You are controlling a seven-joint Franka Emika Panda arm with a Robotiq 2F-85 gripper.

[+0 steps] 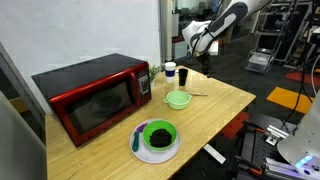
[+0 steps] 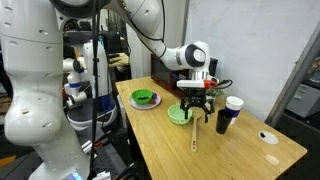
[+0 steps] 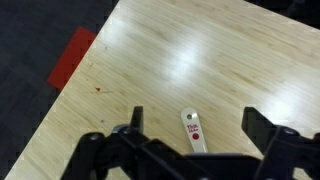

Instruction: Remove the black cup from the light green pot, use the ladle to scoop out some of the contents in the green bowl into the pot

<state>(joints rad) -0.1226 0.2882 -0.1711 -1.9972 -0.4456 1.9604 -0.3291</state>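
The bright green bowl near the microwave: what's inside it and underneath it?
The round bright-green bowl holds dark contents, too small to identify. It sits on a round white plate, whose middle the bowl hides.

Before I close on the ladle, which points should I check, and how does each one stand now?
1. The black cup is out of the pot: ok, it stands apart on the table.
2. The end effector is open: ok.
3. The ladle handle lies between the jaws: ok in the wrist view.
4. Low enough to grip the handle: cannot tell.
5. The green bowl has contents to scoop: ok, dark filling inside.
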